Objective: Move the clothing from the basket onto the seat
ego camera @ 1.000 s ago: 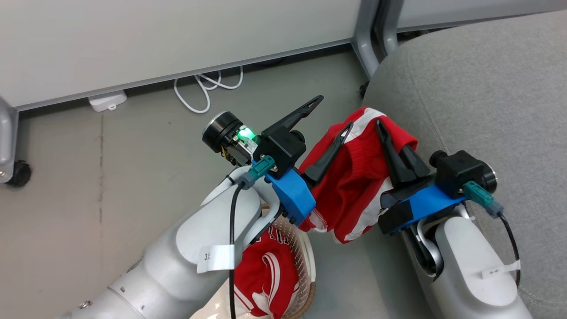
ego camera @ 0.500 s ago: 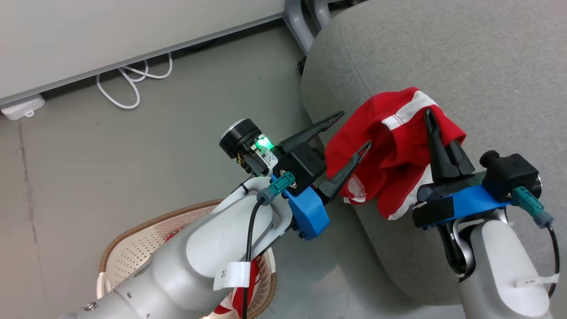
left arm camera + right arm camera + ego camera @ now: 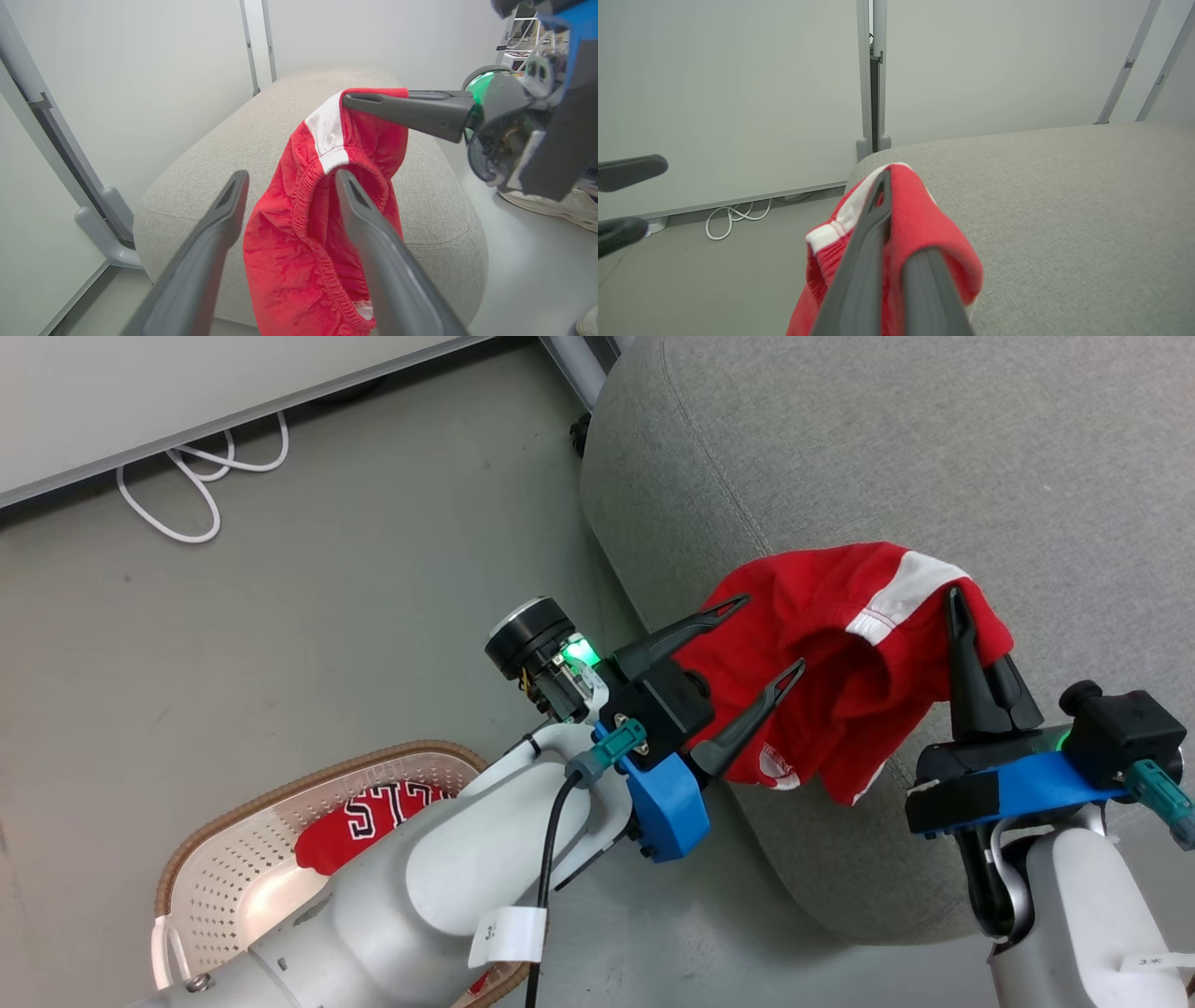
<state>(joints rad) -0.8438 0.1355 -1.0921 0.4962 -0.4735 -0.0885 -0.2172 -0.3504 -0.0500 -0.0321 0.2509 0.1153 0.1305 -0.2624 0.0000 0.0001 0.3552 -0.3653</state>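
My right gripper is shut on a red garment with a white panel, which hangs from it over the near edge of the grey seat. Just left of the cloth my left gripper stands open; the cloth hangs beyond its fingers, ungripped. In the left wrist view the garment dangles from the right gripper in front of the seat. The right wrist view has the right gripper pinching the cloth. The basket sits on the floor at lower left, holding red clothing with block letters.
A white cable lies coiled on the grey floor by the wall panel. A grey post foot stands behind the seat's corner. A person's shoe rests on the floor beside the seat. My left forearm covers part of the basket.
The head camera has swung toward the seat. My right gripper has carried the red garment from over the floor to above the seat's edge. The left gripper stayed open alongside.
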